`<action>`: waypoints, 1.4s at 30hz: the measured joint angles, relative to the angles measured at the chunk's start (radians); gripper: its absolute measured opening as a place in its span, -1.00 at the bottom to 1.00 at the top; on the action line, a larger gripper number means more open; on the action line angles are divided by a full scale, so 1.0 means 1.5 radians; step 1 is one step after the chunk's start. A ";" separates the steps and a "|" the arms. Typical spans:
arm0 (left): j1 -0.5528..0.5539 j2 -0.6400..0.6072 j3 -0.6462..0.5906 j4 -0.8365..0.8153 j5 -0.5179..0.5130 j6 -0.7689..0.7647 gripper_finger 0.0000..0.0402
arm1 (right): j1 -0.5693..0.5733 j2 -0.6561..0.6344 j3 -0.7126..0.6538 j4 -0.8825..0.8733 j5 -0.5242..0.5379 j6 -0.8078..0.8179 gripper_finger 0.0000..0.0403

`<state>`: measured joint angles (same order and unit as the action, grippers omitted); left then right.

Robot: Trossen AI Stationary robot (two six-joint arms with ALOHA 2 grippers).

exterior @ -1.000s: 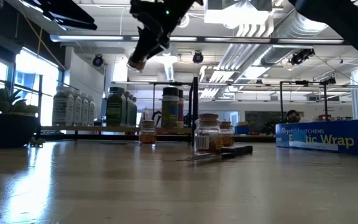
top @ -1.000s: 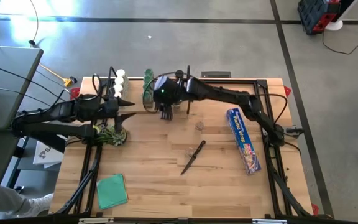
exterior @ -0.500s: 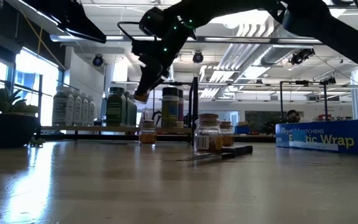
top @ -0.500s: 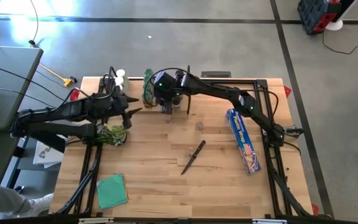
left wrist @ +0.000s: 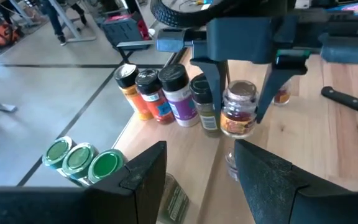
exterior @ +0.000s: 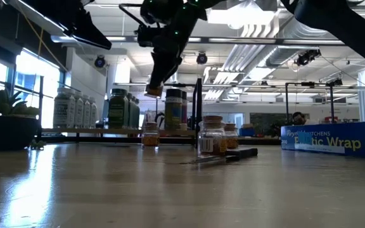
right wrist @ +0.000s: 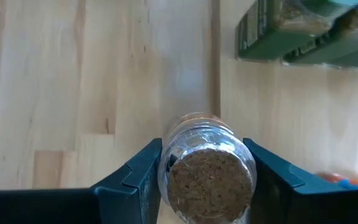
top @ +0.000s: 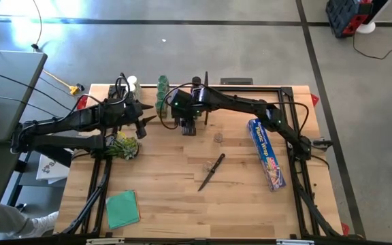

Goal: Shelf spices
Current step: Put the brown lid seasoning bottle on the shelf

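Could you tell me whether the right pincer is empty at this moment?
No, the right pincer is closed around a clear cork-topped spice jar, one finger on each side.

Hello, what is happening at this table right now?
The right gripper holds a clear cork-topped spice jar in the air, beside the black-capped jars standing on the shelf. The left gripper hovers open nearby, holding nothing. Three more jars and a knife wait on the table.
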<state>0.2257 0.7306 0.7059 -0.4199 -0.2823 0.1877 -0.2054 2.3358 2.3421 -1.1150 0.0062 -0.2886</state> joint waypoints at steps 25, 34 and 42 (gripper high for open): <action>0.007 0.002 0.000 -0.001 0.007 0.000 -0.09 | -0.009 -0.003 0.001 0.019 0.059 -0.023 -0.17; 0.007 0.002 0.001 0.001 0.007 -0.001 -0.09 | -0.034 0.011 0.008 0.151 0.011 -0.046 -0.17; 0.007 0.008 0.001 0.003 0.007 -0.001 -0.09 | -0.036 0.050 0.006 0.139 -0.002 -0.035 -0.17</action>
<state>0.2363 0.7426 0.7074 -0.4152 -0.2718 0.1860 -0.2592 2.4106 2.3516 -0.9063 0.0025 -0.3405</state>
